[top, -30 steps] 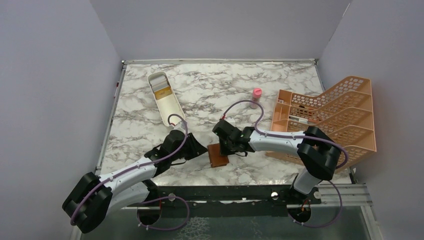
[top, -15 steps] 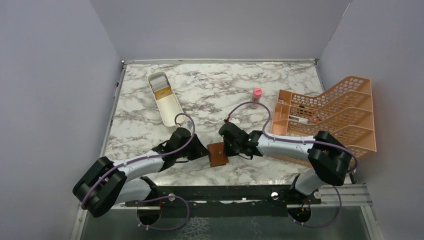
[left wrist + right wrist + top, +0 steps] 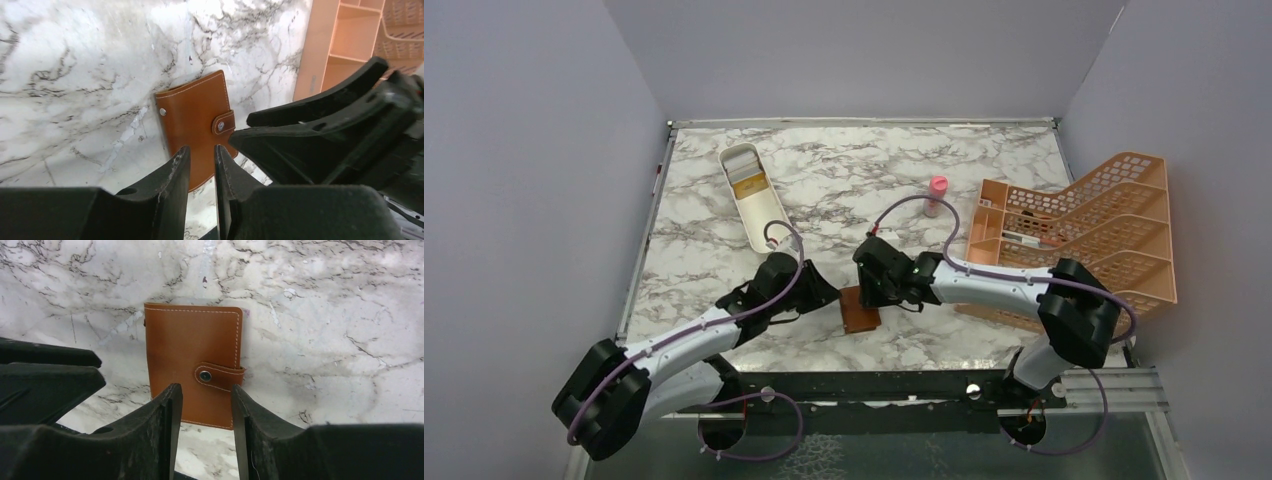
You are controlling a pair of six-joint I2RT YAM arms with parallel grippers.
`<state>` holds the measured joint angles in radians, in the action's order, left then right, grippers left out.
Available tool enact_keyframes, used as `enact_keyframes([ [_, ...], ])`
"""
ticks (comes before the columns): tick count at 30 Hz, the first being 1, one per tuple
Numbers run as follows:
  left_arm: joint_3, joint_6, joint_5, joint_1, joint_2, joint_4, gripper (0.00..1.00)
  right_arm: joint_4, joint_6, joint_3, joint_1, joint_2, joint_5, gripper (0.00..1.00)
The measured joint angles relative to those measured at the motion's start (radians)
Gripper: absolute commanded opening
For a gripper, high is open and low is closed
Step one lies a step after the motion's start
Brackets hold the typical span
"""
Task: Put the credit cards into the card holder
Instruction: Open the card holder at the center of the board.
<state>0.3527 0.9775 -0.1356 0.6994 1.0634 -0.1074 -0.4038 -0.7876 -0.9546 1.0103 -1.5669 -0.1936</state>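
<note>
The card holder (image 3: 859, 311), a brown leather wallet closed by its snap strap, lies flat on the marble near the front edge. It also shows in the left wrist view (image 3: 192, 125) and the right wrist view (image 3: 192, 357). My left gripper (image 3: 826, 296) hovers just left of it, jaws a narrow gap apart (image 3: 201, 156), nothing between them. My right gripper (image 3: 874, 288) stands open (image 3: 206, 396) and empty above the wallet's back part. A yellow-gold credit card (image 3: 751, 186) lies in the white tray (image 3: 769, 218) at the back left.
An orange lattice rack (image 3: 1084, 235) fills the right side, and its corner shows in the left wrist view (image 3: 345, 45). A small pink bottle (image 3: 936, 195) stands just left of the rack. Grey walls enclose the table on three sides.
My right gripper's jaws have parted and now hold nothing. The left gripper has barely moved. The wallet lies almost where it was.
</note>
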Motion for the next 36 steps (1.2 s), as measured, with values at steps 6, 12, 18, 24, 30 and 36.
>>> enact_keyframes([
  [6,0.000,-0.021,0.102,0.000,-0.134,0.097,0.30,-0.026,-0.006,-0.063,0.016,-0.083,-0.022,0.46],
  [12,-0.002,-0.025,0.158,0.000,-0.207,0.154,0.31,-0.050,-0.005,-0.094,0.018,-0.161,-0.039,0.39],
  [18,-0.008,-0.026,0.163,-0.004,-0.204,0.160,0.31,-0.058,0.000,-0.123,0.025,-0.188,-0.075,0.10],
  [24,-0.008,-0.033,0.144,-0.005,-0.128,0.148,0.31,-0.013,-0.003,-0.076,0.028,-0.151,-0.086,0.01],
  [30,-0.009,-0.034,0.100,-0.005,-0.044,0.109,0.32,0.007,0.000,-0.005,0.029,-0.065,-0.079,0.01],
  [36,0.016,-0.050,0.072,-0.005,-0.003,0.112,0.40,0.014,-0.001,0.011,0.028,0.105,-0.055,0.01],
])
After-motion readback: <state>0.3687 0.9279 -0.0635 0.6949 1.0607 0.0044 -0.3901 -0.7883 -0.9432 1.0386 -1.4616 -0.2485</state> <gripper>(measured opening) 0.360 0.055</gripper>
